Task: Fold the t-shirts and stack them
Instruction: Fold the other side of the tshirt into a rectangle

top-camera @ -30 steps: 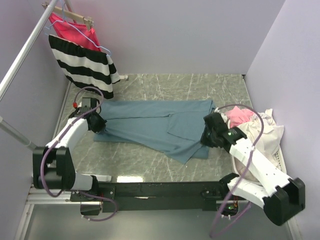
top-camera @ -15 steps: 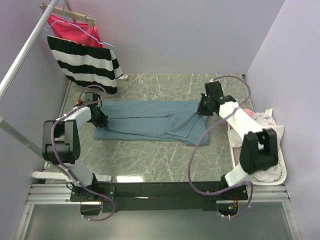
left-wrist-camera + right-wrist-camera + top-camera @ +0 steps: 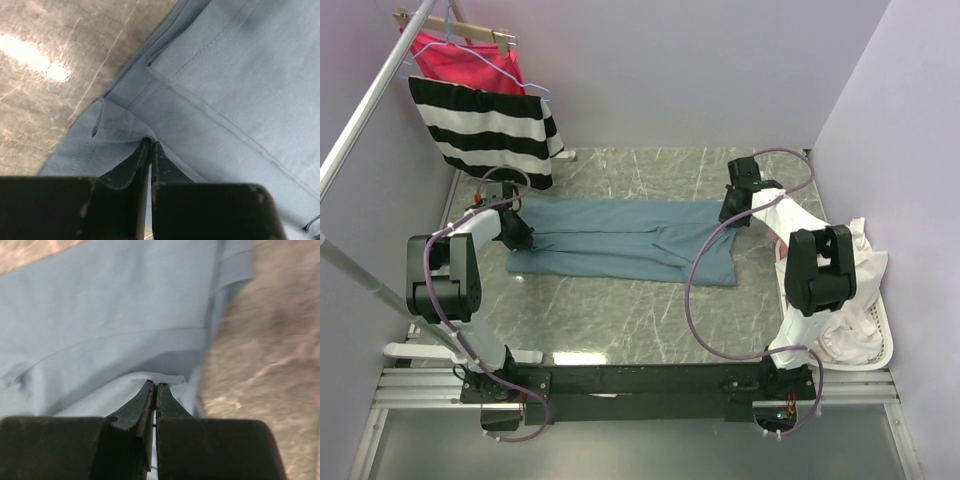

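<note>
Top view: slate-blue t-shirt lies spread flat, left gripper at its 9 o'clock edge, right gripper at 3 o'clock. Left wrist: jaws clamped on a hem fold at 6 o'clock. Right wrist: jaws pinched onto the shirt's edge, cloth spreading toward 12

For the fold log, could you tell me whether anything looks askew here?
The slate-blue shirt lies unevenly: its near edge slants, coming nearer on the right. The left gripper and right gripper pinch its ends.
</note>
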{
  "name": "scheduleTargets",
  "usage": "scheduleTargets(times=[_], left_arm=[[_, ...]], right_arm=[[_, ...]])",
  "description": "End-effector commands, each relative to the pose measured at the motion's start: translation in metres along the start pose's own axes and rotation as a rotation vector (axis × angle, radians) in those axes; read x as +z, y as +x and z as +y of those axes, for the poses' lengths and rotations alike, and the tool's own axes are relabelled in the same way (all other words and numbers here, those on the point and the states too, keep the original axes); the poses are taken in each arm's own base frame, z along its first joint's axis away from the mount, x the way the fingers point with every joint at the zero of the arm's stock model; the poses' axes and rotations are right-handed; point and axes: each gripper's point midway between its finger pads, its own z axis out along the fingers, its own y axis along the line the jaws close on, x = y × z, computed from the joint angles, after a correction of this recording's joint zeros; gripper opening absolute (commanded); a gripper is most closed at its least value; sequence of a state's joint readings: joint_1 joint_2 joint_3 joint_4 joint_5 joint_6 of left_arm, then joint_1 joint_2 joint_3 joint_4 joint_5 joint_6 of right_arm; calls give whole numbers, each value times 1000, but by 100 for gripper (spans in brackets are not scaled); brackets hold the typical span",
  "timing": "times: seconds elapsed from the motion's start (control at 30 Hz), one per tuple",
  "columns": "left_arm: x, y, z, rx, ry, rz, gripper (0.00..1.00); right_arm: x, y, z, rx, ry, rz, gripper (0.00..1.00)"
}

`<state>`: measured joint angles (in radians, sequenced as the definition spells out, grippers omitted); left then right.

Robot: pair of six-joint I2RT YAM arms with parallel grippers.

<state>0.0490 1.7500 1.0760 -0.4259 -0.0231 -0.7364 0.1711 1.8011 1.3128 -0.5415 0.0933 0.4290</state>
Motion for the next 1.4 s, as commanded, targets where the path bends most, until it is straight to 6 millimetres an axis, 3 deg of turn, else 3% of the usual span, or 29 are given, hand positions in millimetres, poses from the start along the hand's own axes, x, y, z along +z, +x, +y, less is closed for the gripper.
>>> scheduleTargets(times=[0.0,0.27,0.37,0.4,0.47,0.5,0.6,0.67,0.77,0.87,0.9,1.03,1.1,1.13,1.27,1.37], left_arm=[[-13,-13,4,20,10,-65,10],[-10,-9,10,29,5,-55,13],[-12,-14,7,29,6,-72,23],[-14,-18,7,30,5,-86,31],[-15,-21,6,39,9,-100,34],[-19,-28,3,37,13,-122,37],[-36,-48,6,22,-26,-208,48],[-48,-61,13,6,-67,-279,51],[-72,-77,9,-10,-47,-364,58],[-84,-76,-4,16,32,-369,60],[-86,-74,-8,21,59,-364,60],[-85,-58,-38,47,219,-308,59],[-82,-50,-59,69,321,-273,60],[-81,-45,-68,82,351,-258,60],[-68,-31,-102,134,414,-180,57],[-44,-15,-108,160,394,-116,56]], right_arm=[[-20,-32,-26,40,57,-114,0],[-16,-41,-25,24,41,-124,0],[-12,-48,-13,12,-15,-132,0],[-8,-49,-10,7,-28,-127,0],[-7,-60,-1,-4,-73,-152,0],[-6,-63,2,-6,-85,-157,27],[-19,-85,7,-10,-110,-233,33],[-37,-100,5,-2,-102,-301,45],[-59,-105,4,-7,-118,-357,45],[-64,-88,14,-23,-188,-293,48],[-66,-74,31,-40,-275,-237,48],[-54,-22,42,-51,-321,-92,48],[-55,-8,47,-43,-353,-59,47],[-51,10,49,-46,-368,-15,47],[-52,49,44,-54,-360,72,46],[-55,74,30,-62,-297,104,46]])
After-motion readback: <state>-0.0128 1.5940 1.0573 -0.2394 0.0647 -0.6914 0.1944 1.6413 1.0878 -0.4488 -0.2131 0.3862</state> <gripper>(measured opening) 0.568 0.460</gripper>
